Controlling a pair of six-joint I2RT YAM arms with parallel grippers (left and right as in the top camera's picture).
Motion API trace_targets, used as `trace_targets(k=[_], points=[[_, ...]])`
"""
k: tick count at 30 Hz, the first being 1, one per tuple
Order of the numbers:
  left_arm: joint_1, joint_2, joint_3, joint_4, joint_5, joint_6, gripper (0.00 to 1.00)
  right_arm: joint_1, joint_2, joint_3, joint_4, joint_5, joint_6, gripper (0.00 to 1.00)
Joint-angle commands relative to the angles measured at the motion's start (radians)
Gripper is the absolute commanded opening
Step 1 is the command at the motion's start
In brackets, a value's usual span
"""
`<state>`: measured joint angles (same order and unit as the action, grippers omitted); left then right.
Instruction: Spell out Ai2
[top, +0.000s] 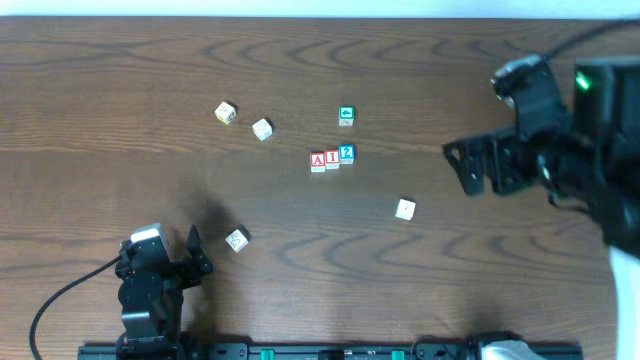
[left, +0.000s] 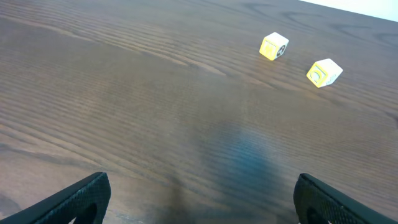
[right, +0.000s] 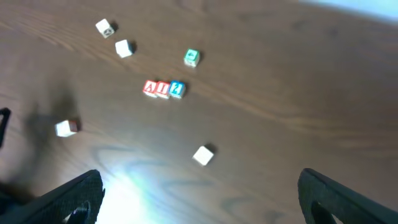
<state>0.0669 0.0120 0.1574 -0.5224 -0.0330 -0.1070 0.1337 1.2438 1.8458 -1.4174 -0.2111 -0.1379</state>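
The dark brown wood-grain table (top: 120, 80) fills the scene. The black right arm (top: 560, 140) reaches in from the right edge, and its right gripper (top: 458, 165) has its fingers (right: 68, 199) spread wide with nothing between them. The black left arm (top: 148, 290) sits at the near left. The left gripper (top: 197, 253) is also spread wide and empty over bare wood, as its fingers (left: 78, 199) show in the left wrist view. Near the table's middle three small wooden cubes stand touching in a row: the red-lettered A cube (top: 318, 160) on the left, the red-lettered I cube (top: 332, 158) in the middle and the blue-lettered 2 cube (top: 346, 153) on the right. This row lies well apart from both grippers, to the left of the right fingers and far and to the right of the left fingers. A green-faced cube (top: 346, 116) sits just beyond the 2. Two yellow-faced cubes (top: 226, 112) (top: 262, 128) lie far left of the row. A plain pale cube (top: 405, 208) lies near right of it. A cream cube (top: 237, 239) rests just right of the left fingers, not touching them
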Motion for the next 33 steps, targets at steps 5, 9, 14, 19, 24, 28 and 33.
trace_targets(k=[5,9,14,19,24,28,33], points=[[-0.004,-0.008,-0.015,0.003,0.0,0.01,0.96,-0.002,-0.373,-0.38,0.227,0.031,-0.152,0.99],[-0.004,-0.008,-0.015,0.003,0.0,0.01,0.95,-0.014,-0.57,-0.612,0.358,0.032,-0.166,0.99],[-0.004,-0.008,-0.015,0.003,0.0,0.01,0.96,-0.03,-0.776,-0.843,0.429,0.031,-0.166,0.99],[-0.004,-0.008,-0.015,0.003,0.0,0.01,0.95,-0.052,-0.985,-1.075,0.462,0.025,-0.166,0.99],[-0.004,-0.008,-0.015,0.003,0.0,0.01,0.95,-0.058,-1.141,-1.254,0.485,-0.004,-0.166,0.99],[-0.004,-0.008,-0.015,0.003,0.0,0.01,0.95,-0.058,-1.199,-1.333,0.484,-0.007,-0.165,0.99],[-0.004,-0.008,-0.015,0.003,0.0,0.01,0.95,-0.058,-1.238,-1.402,0.483,-0.007,-0.165,0.99]])
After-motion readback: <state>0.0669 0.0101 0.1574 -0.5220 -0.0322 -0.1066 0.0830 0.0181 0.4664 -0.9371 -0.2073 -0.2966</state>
